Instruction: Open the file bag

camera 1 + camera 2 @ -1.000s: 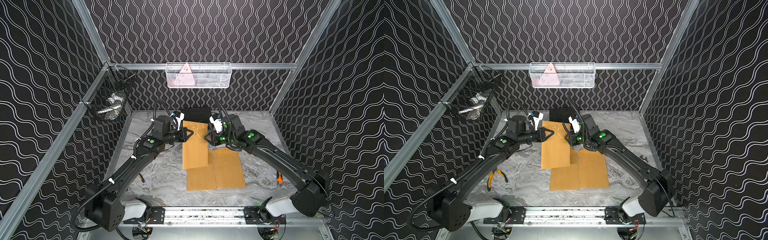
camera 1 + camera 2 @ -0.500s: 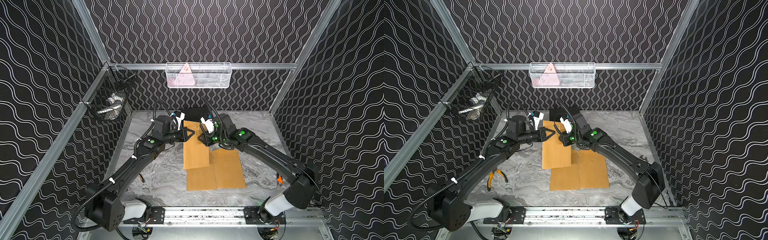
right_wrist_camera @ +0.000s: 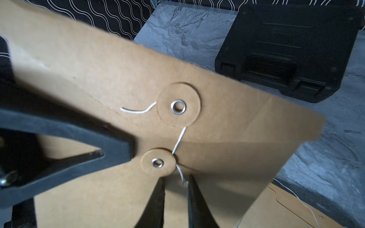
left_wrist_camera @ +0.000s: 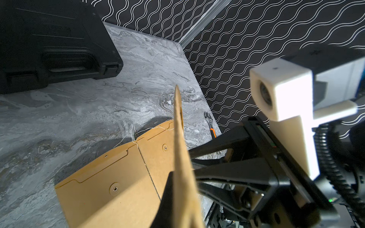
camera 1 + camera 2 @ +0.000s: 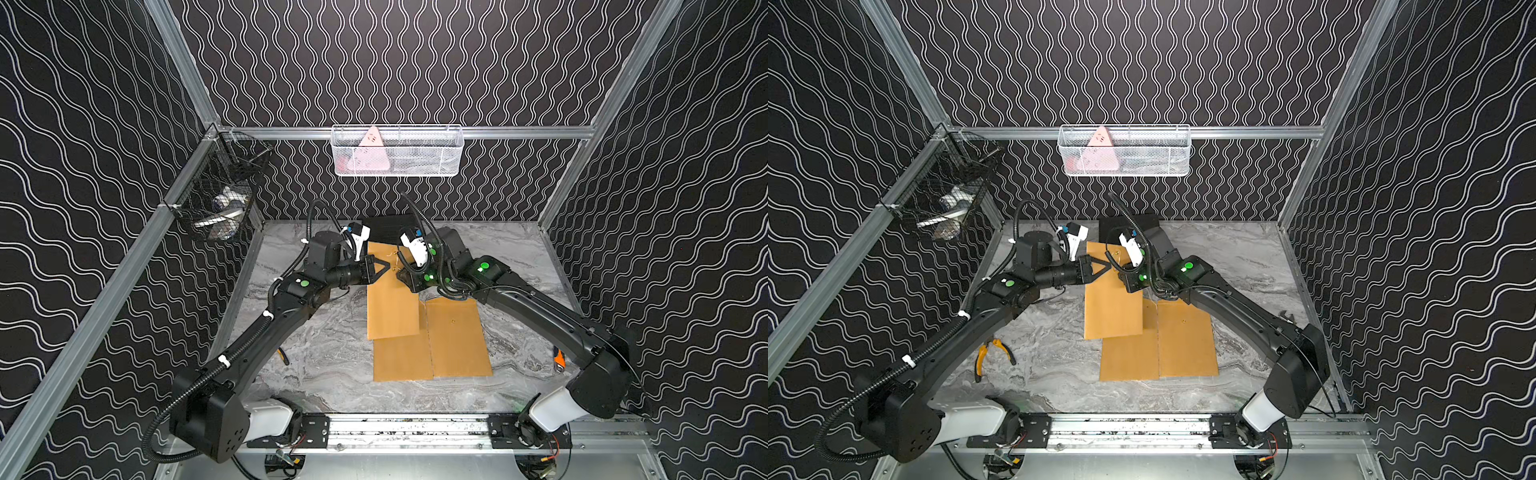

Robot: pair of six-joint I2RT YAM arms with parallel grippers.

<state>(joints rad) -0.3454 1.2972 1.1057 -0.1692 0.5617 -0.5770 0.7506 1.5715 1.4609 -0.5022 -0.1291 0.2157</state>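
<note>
the file bag [image 5: 390, 303] looks thin, light and floppy, held tilted over the desk [image 5: 324, 345] with its edge pinched in the left tool [image 5: 385, 266]. the right tool [image 3: 175, 183] has its jaws slightly apart around the white string [image 3: 178, 141]; i'd grip that thread.

We find both top views evenly lit and sharp; in the wrist views the close-up file bag [image 3: 79, 69] is blurred and the white camera housing [image 4: 286, 92] glares.

Lab robot cell: black wavy-patterned walls [image 5: 415, 62], aluminium frame [image 5: 519, 132], marbled tabletop [image 5: 332, 361], white wire basket [image 5: 415, 166].
</note>
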